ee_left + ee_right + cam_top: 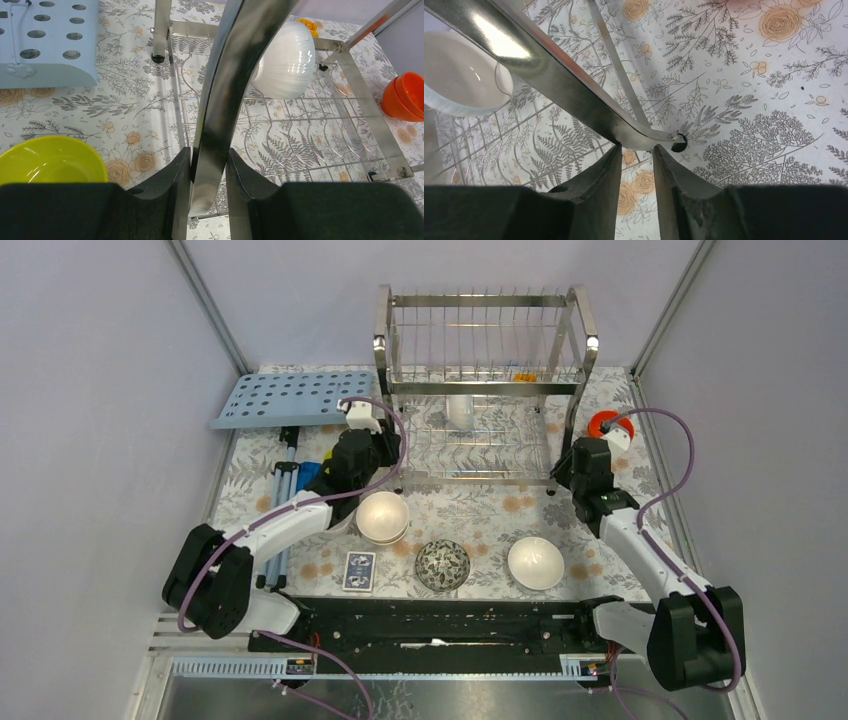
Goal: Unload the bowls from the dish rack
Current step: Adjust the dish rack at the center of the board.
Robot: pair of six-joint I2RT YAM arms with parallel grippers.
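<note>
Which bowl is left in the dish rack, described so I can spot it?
Find the tall steel dish rack at the far edge of the table. On its lower tier, left of centre, a white bowl stands propped on edge. It is the only bowl inside the rack; the similar white bowl near the right arm sits outside it.

Tabletop [480, 510]: we see a floral print.
Far edge: dish rack [485, 387] at centre, light-blue perforated tray [285, 398] in the left corner, orange-red bowls [603, 423] right.
Near edge: blue card box [359, 571], speckled bowl [442, 565], white bowl [535, 562]; stacked pale bowls [383, 515] just behind.
</note>
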